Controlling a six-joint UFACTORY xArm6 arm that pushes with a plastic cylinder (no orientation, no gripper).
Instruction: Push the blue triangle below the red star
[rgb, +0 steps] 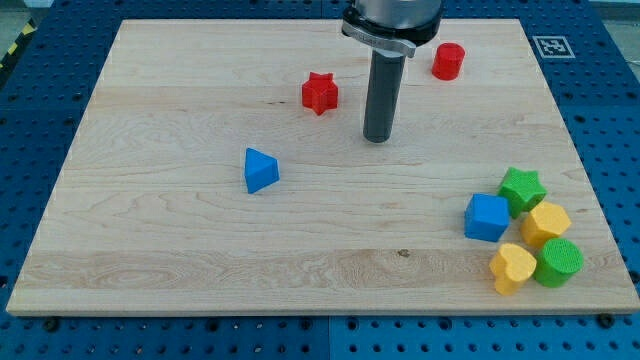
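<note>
On a pale wooden board (200, 240) resting on a blue perforated table (40, 90), a single camera view shows one robot arm and eight small coloured blocks. The landmark is the red star-shaped block (320, 92), which sits in the upper middle of the board.

My tip (377, 139), the lower end of a straight dark rod hanging from the arm at the view's top, stands just to the right of the red star and slightly lower. It touches no block and holds nothing; it is a bare rod with no jaws.

The blue triangular block (260, 170) lies below the red star and off to its left, well apart from the tip.

A red cylinder (449, 61) sits to the right of the star, beyond the rod and a little higher.

Far to the star's lower right is a close cluster: a blue cube-like block (486, 217), a green star (522, 189), a yellow angular block (546, 223), a yellow heart-shaped block (513, 267) and a green cylinder (558, 262).

A black-and-white square marker (553, 46) is printed at the board's top right corner; no readable writing shows.
</note>
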